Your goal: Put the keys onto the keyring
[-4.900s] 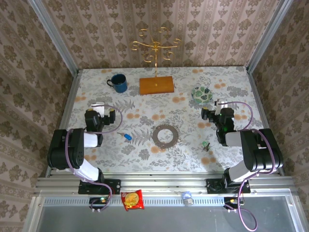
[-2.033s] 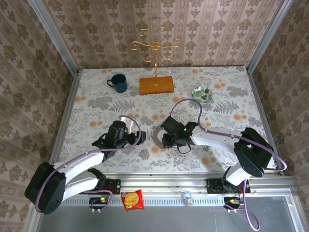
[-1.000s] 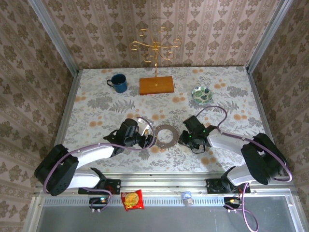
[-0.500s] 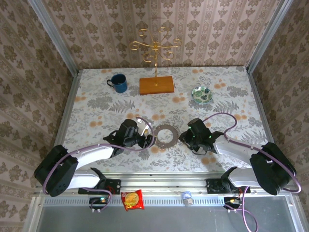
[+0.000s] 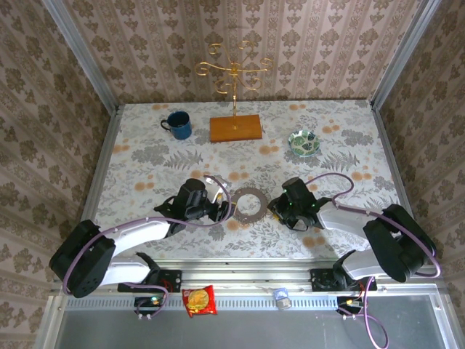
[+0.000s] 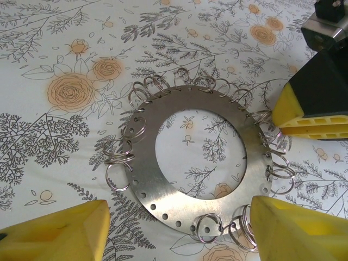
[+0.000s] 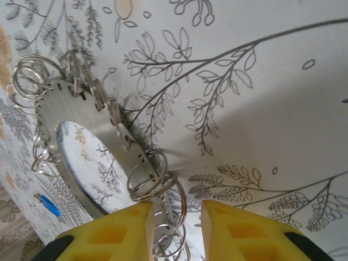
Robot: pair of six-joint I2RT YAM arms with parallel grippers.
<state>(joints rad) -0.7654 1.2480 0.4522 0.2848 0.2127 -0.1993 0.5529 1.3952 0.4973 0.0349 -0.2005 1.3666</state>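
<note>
Your keyring [image 5: 251,192] lies flat on the flowered table [image 5: 145,156] between both grippers, its rim fringed with small split rings [image 6: 118,155]. The blue mug [image 5: 176,124], wooden stand [image 5: 235,128] and green bowl [image 5: 304,142] sit well back from it. Your left gripper [image 6: 179,220] stands wide apart at the ring's edge, gripping nothing. Your right gripper [image 7: 175,223] straddles a split ring with a narrow gap, whether pinching you cannot tell, and a blue key [image 7: 49,205] lies beyond the keyring.
</note>
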